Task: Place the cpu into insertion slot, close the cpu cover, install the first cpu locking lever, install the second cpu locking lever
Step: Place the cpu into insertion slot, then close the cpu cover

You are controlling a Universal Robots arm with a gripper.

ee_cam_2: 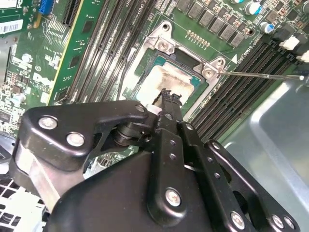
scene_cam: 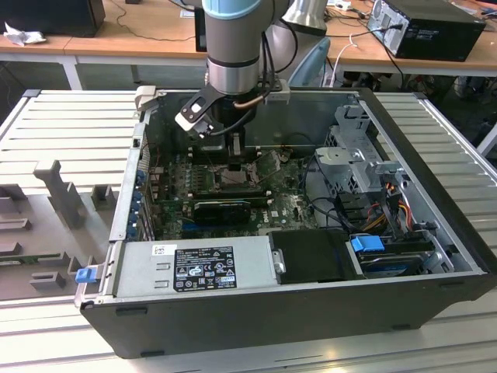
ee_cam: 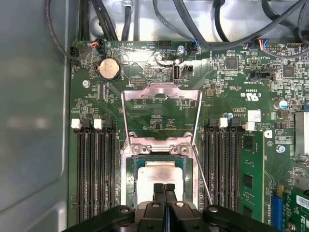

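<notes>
The cpu point(ee_cam: 159, 174) lies flat in the insertion slot point(ee_cam: 129, 176), its pale silver top smeared with old paste; the second wrist view shows the cpu point(ee_cam_2: 169, 79) there too. The cpu cover point(ee_cam: 161, 89), a thin silver frame, stands swung open behind the slot on its hinge. A thin metal locking lever point(ee_cam: 202, 176) sticks out free beside the slot, and this lever point(ee_cam_2: 263, 75) also appears as a long rod. My gripper point(ee_cam: 164, 189) is shut with nothing between its fingers, tips right over the cpu's top. In the exterior view the gripper point(scene_cam: 235, 146) hangs inside the case above the slot point(scene_cam: 233, 177).
The open computer case point(scene_cam: 435, 186) walls in the motherboard point(ee_cam: 241, 72). Black memory slots point(ee_cam: 94, 169) flank the socket on both sides. Cables point(ee_cam: 193, 29) run along the board's edge. A drive cage point(scene_cam: 353, 159) and power supply point(scene_cam: 194, 268) stand nearby in the case.
</notes>
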